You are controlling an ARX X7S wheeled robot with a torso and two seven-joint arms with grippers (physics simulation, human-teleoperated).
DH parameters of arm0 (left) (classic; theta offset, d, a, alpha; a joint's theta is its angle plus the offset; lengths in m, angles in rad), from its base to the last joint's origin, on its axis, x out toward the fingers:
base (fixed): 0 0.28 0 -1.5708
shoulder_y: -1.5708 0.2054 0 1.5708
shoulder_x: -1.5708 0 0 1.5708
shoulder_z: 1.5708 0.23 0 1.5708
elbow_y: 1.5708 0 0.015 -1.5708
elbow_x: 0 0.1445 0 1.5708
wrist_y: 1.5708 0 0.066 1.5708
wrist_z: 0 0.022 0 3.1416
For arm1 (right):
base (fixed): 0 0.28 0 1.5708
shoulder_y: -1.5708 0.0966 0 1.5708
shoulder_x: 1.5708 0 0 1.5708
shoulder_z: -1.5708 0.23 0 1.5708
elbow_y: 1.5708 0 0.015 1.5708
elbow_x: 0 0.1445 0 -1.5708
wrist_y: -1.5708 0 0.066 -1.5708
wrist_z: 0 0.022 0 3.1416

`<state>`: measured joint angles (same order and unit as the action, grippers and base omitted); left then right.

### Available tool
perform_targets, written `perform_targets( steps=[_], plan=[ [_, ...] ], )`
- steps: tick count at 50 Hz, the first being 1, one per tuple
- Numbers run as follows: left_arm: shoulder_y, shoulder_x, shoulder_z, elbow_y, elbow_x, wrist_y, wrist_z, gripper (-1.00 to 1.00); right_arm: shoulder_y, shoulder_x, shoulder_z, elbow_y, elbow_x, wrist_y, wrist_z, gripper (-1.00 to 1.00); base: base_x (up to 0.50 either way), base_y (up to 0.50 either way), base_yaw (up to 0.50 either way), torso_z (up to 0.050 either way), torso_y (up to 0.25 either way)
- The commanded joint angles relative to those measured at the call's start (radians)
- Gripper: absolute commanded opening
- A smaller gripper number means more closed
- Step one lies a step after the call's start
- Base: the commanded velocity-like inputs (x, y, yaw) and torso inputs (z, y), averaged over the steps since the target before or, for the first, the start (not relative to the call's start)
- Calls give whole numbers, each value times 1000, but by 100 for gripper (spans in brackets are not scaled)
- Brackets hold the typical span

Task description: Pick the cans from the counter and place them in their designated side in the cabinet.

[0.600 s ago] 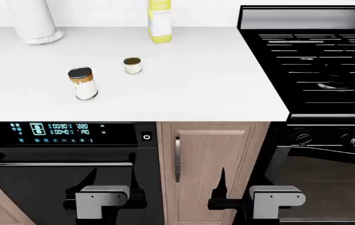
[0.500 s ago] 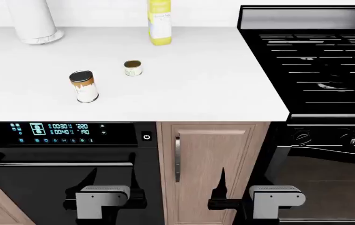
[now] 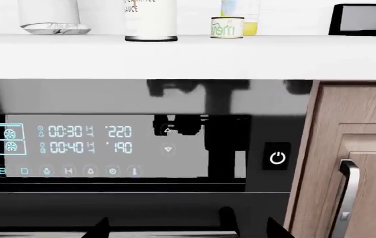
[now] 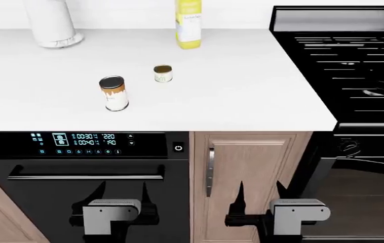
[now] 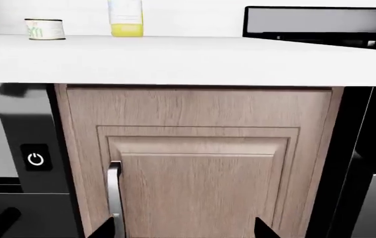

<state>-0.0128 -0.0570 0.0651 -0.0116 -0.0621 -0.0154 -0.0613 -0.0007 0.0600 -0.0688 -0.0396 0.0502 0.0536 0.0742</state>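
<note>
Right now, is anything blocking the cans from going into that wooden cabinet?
Yes: the cabinet door below the counter is shut. Both cans, the taller can and squat can, stand untouched on top.

Yellow bottle, paper-towel roll, stove

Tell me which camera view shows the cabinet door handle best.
The right wrist view: the cabinet door handle is near and faces the camera, though its lower end is cut off. The head view shows the whole handle smaller and from above. The left wrist view catches it at the edge.
</note>
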Motion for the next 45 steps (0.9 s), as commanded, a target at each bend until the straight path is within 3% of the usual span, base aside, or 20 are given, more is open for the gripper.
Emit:
perform_targets(
  steps=[1, 41, 45],
  plan=[
    [-2, -17, 18, 0, -21, -2, -20, 100, 1, 19, -21, -8, 13, 11, 21, 100, 0, 473, 0, 0, 0],
    [-2, -57, 59, 8, -72, -3, -64, 100, 5, 61, -69, -11, 48, 22, 69, 100, 0, 473, 0, 0, 0],
    [-6, -63, 63, 17, -83, -30, -63, 100, 4, 67, -69, -32, 61, 42, 70, 100, 0, 0, 0, 0, 0]
  ],
)
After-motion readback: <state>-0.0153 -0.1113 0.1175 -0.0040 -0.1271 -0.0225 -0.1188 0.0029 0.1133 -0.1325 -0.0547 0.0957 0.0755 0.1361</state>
